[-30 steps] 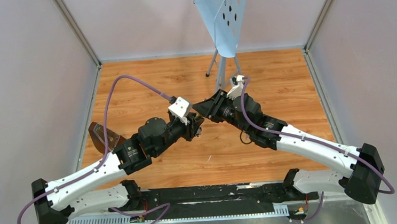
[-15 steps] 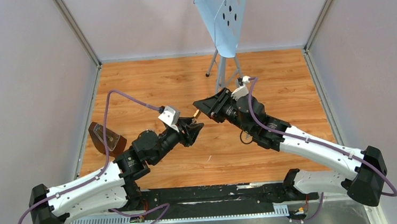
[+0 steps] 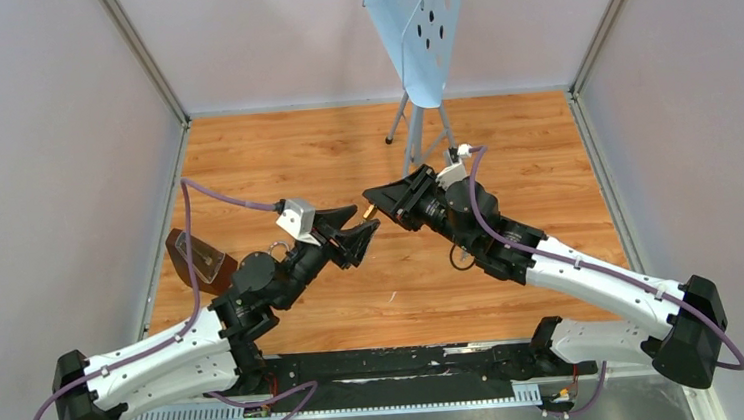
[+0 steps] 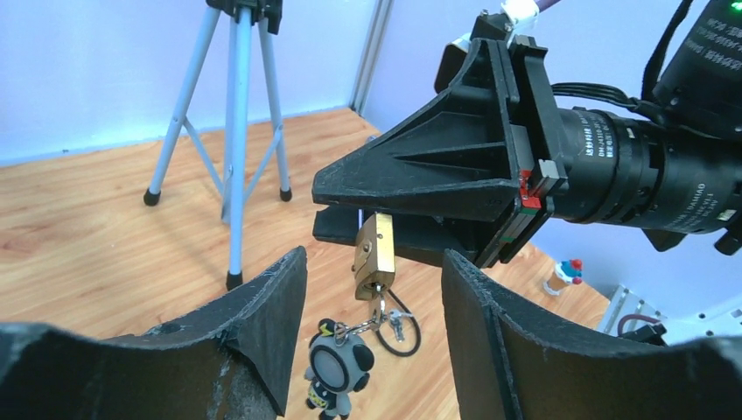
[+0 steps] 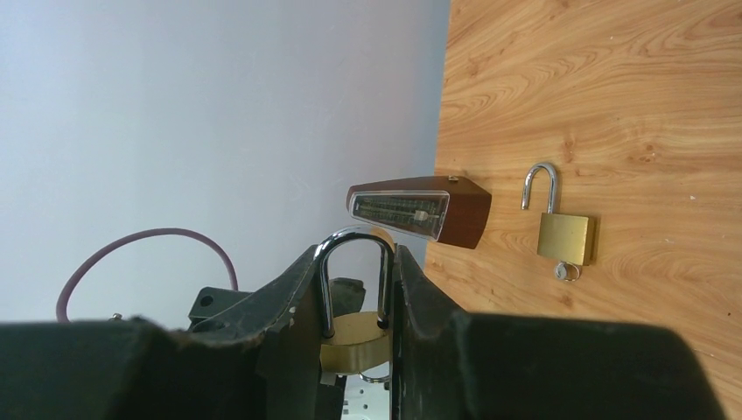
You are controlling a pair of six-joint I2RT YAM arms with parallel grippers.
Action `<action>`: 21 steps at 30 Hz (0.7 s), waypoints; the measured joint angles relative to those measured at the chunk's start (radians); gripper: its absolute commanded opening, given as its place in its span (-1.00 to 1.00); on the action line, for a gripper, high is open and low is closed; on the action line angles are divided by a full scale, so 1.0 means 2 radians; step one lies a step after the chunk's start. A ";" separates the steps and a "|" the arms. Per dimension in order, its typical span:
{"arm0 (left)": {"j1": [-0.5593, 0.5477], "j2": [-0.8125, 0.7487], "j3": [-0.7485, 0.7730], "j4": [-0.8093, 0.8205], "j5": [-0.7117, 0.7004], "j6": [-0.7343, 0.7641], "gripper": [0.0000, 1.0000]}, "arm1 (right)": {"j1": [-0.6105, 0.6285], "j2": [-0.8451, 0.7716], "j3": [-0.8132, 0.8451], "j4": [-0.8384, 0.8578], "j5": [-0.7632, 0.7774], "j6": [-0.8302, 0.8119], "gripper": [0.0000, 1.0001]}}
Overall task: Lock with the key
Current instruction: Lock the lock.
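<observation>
My right gripper (image 3: 377,201) is shut on the steel shackle (image 5: 353,234) of a brass padlock (image 4: 374,256), which hangs below its fingers; both shackle legs sit in the body (image 5: 354,341). A bunch on a ring with a grey and black fob (image 4: 337,372) hangs from its keyhole. My left gripper (image 3: 360,221) is open and empty, its fingers (image 4: 271,324) either side of the hanging padlock, apart from it. The tiny silver key (image 5: 565,271) with a round head sits in the keyhole of a second brass padlock (image 5: 566,234), which lies on the table with its shackle open.
A brown metronome (image 3: 196,259) lies at the table's left edge, beside the second padlock. A light blue music stand on a tripod (image 3: 418,116) stands at the back middle. A black loop (image 4: 404,334) and a small ice-cream toy (image 4: 564,274) lie on the wood.
My left gripper has let go at the held padlock's underside, drawn back to the left and opened. The right gripper still holds the padlock.
</observation>
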State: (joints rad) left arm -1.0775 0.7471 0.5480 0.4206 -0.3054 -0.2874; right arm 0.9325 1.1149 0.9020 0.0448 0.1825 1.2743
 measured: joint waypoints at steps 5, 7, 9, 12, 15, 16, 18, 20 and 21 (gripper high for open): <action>0.000 0.024 0.000 0.014 -0.004 0.005 0.06 | 0.000 0.000 0.000 0.000 0.000 0.004 -1.00; 0.000 0.035 0.000 0.018 -0.005 0.007 0.01 | 0.000 0.000 0.000 0.000 -0.001 0.006 -1.00; 0.000 0.041 0.000 0.021 -0.005 0.008 -0.01 | 0.000 0.000 0.000 0.000 -0.002 0.006 -1.00; 0.000 0.044 0.000 0.028 -0.006 0.011 -0.01 | 0.000 0.000 0.000 0.000 -0.005 0.006 -1.00; 0.000 0.044 0.000 0.037 -0.007 0.014 -0.01 | 0.000 0.000 0.000 0.000 -0.005 0.006 -1.00; 0.000 0.044 0.000 0.039 -0.008 0.015 -0.04 | 0.000 0.000 0.000 0.000 -0.005 0.006 -1.00; 0.000 0.044 0.000 0.043 -0.009 0.017 -0.18 | 0.000 0.000 0.000 0.000 -0.005 0.007 -1.00; 0.000 0.044 0.000 0.045 -0.010 0.018 -0.39 | 0.000 0.000 0.000 0.000 -0.005 0.008 -1.00; 0.000 0.044 0.000 0.046 -0.010 0.020 -0.52 | 0.000 0.000 0.000 0.000 -0.005 0.008 -1.00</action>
State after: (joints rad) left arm -1.0775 0.8345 0.5480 0.5117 -0.3248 -0.2478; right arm 0.9325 1.1149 0.9020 0.0448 0.1722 1.2900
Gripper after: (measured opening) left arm 0.374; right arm 0.266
